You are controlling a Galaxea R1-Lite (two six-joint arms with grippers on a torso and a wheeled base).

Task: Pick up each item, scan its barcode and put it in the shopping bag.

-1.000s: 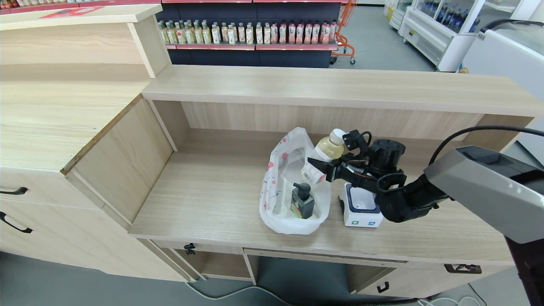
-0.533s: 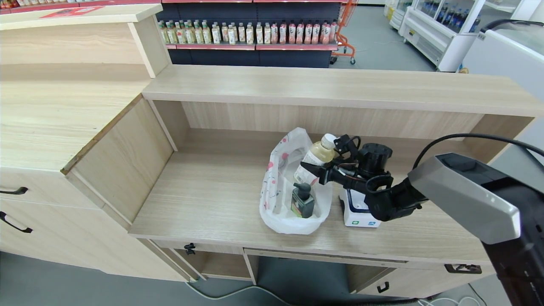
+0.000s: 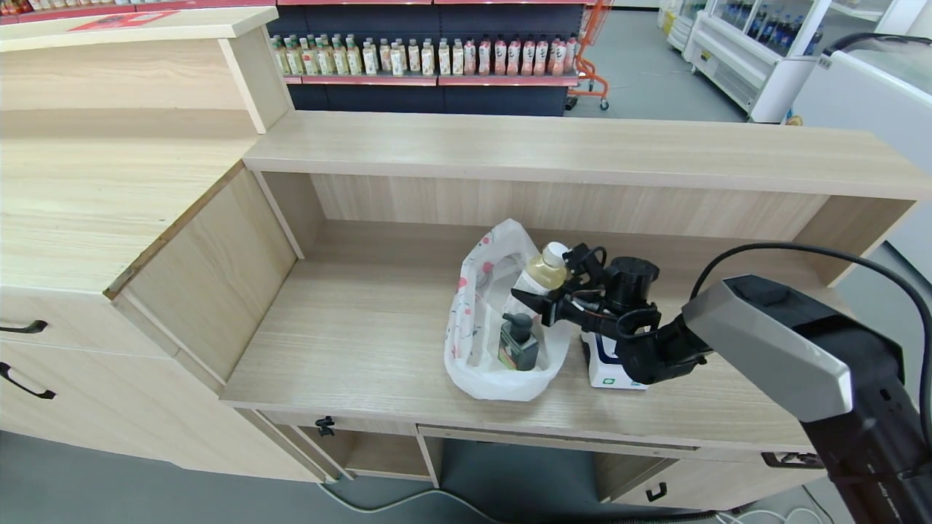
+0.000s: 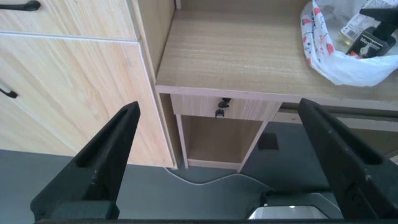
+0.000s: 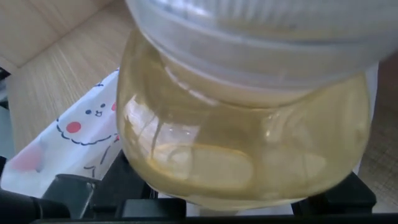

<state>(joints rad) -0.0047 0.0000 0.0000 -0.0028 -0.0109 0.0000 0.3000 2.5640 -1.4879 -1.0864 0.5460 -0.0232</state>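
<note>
**Drink bottle lowered into the shopping bag's mouth**

The right gripper point(image 3: 542, 287) is clamping a drink bottle point(image 3: 547, 268) around its middle. It is holding the bottle tilted, white cap up and away from the robot, with its lower part inside the open shopping bag point(image 3: 473, 306), probably so the base goes in first. In the right wrist view the pale yellow liquid point(image 5: 249, 137) is sitting right in front of the lens.

Inside the bag a dark pump bottle point(image 3: 518, 342) is standing upright. A white barcode scanner point(image 3: 611, 360) is sitting on the bench point(image 3: 349, 342) just beside the bag, under the right arm.

The left gripper point(image 4: 221, 165) is hanging above bench level, well apart from the bag, jaws spread wide and holding nothing.

The drink bottle's white label is carrying print too small to read. The bag is showing cartoon faces with pink cheeks point(image 5: 87, 124).
</note>
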